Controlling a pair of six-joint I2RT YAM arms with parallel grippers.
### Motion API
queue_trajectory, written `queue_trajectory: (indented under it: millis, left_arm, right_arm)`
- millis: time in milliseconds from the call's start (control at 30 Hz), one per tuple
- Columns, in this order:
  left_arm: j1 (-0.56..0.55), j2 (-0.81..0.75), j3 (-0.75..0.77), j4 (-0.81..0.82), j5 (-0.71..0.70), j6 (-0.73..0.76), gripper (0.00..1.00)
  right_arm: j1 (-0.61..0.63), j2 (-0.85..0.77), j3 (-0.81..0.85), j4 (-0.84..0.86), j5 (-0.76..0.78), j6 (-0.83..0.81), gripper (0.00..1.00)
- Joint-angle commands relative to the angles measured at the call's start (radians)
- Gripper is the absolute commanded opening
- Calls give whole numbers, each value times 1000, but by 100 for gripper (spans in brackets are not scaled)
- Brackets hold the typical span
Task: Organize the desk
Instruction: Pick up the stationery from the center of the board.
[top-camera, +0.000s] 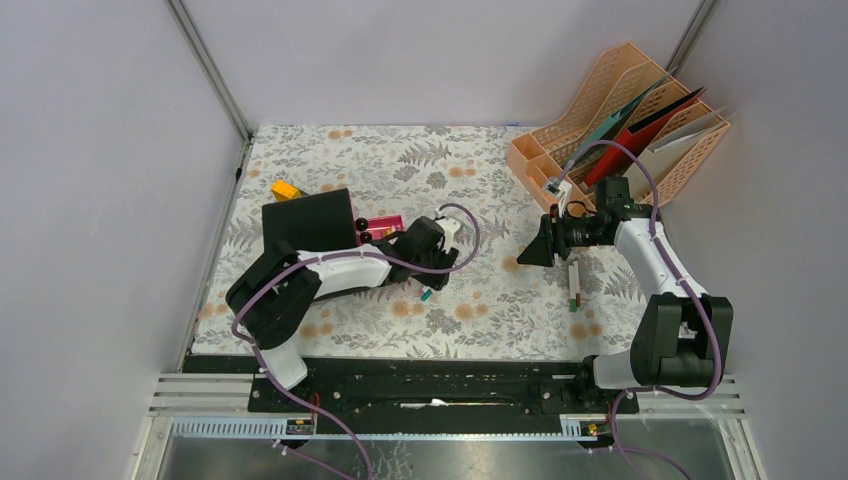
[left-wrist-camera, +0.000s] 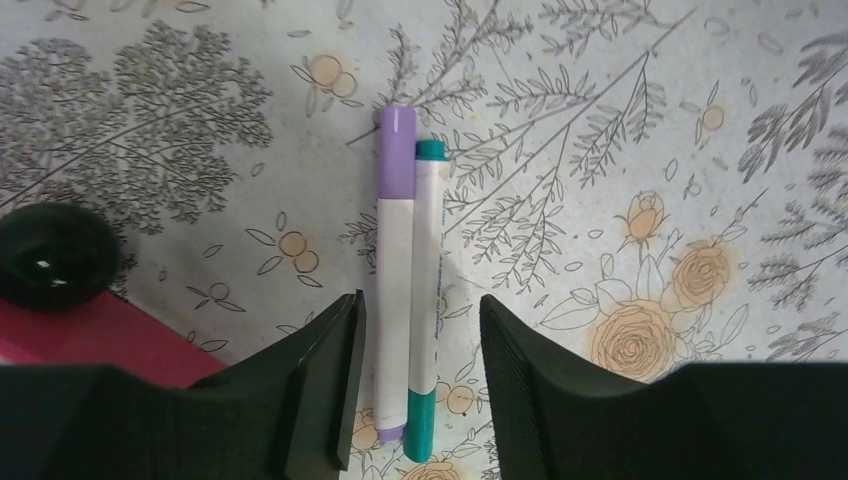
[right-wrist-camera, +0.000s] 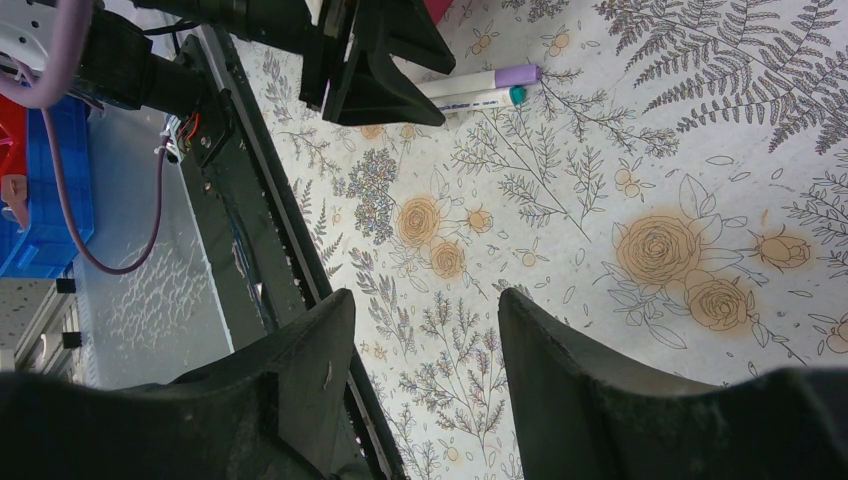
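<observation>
**Two markers lie between the left pincer's parted jaws**

The tabletop (top-camera: 470, 170) fills the middle of the overhead view. It is a flat rectangle under pale cloth printed with grey ferns and small orange flowers.

Left of centre, the left pincer (left-wrist-camera: 420, 312) hangs low over the cloth. Its black ribbed jaws stand apart on either side of two white-barrelled pens that lie side by side and touch: a purple-capped marker (left-wrist-camera: 394, 250) and a teal-capped marker (left-wrist-camera: 428, 270). A sliver of cloth shows between each jaw and the pens. Any print on the barrels is too small to read.

Right of centre, the right pincer (right-wrist-camera: 425, 305) hovers with its matte black jaws apart and only cloth between them. Just on its near side lies a white pen (top-camera: 574, 280) with a green end.

At the far right stands a peach plastic lattice file rack (top-camera: 610, 100) holding teal, red and pale folders. At the far left lies a flat black pad (top-camera: 310, 218), partly covered by the left arm. Beside it are a small yellow object (top-camera: 285, 188), too small to identify, and a magenta box (top-camera: 385, 222), mostly hidden. A black slotted rail (top-camera: 440, 385) runs along the near edge.
</observation>
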Motion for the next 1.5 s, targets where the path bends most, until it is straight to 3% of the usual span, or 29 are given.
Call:
queue_trajectory:
  millis: [0, 233, 633, 767, 1067, 1267, 1467]
  left_arm:
    - [36, -68, -2, 51, 39, -27, 48]
    - [47, -39, 23, 21, 34, -29, 35]
    - [45, 21, 39, 16, 41, -28, 33]
    - [45, 44, 45, 10, 9, -35, 25]
    - [-29, 79, 59, -11, -121, -43, 26]
    - [-62, 87, 62, -5, -179, -65, 1]
    - [-73, 34, 66, 9, -217, -89, 0]
  right_arm:
    - [-1, -19, 38, -20, 5, -19, 61]
    - [-1, -20, 37, -21, 5, -21, 61]
    - [-1, -18, 37, -21, 4, -21, 61]
    - [-1, -16, 36, -21, 4, -21, 61]
    - [-1, -15, 37, -20, 1, -21, 61]
    - [-1, -15, 37, -21, -4, -21, 61]
    - [-1, -25, 36, -20, -4, -22, 61]
